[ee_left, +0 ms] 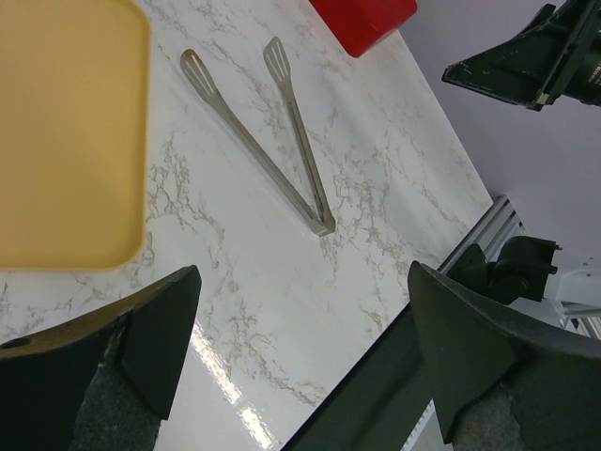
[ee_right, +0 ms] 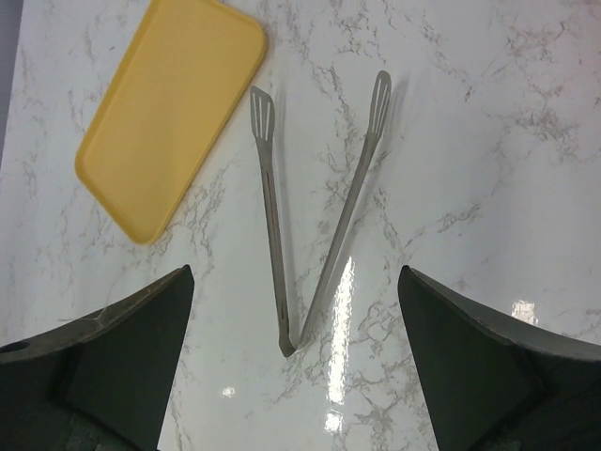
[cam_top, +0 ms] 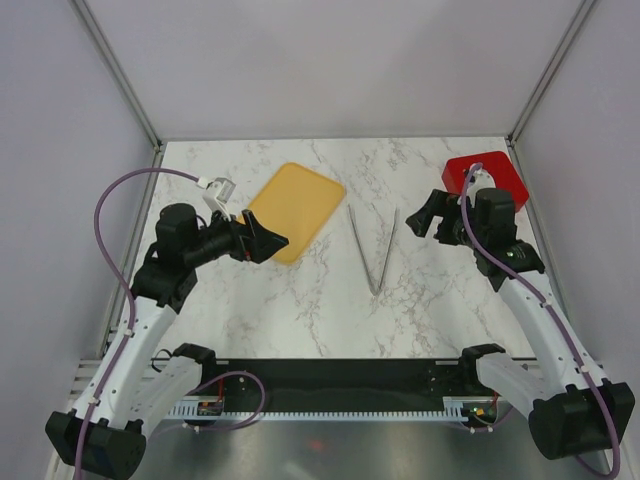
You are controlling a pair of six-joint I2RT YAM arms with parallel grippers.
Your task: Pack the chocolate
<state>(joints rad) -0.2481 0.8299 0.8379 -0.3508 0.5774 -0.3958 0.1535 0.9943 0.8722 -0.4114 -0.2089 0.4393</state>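
No chocolate shows in any view. The yellow-orange tray (cam_top: 292, 205) lies empty at the back left of the marble table, and it shows again in the wrist views (ee_left: 66, 132) (ee_right: 169, 113). At the back right stands the red box (cam_top: 512, 176) (ee_left: 366, 19), partly behind my right arm. My left gripper (cam_top: 265, 238) (ee_left: 302, 272) hovers open over the tray's near corner, with nothing between its fingers. Just left of the red box, my right gripper (cam_top: 425, 215) (ee_right: 295, 272) is open and empty too, above the table.
Metal tongs (cam_top: 375, 250) (ee_left: 322, 222) (ee_right: 273, 225) lie spread in a V on the table's middle, hinge toward the arms. A black rail runs along the near edge. Grey walls close in the back and both sides.
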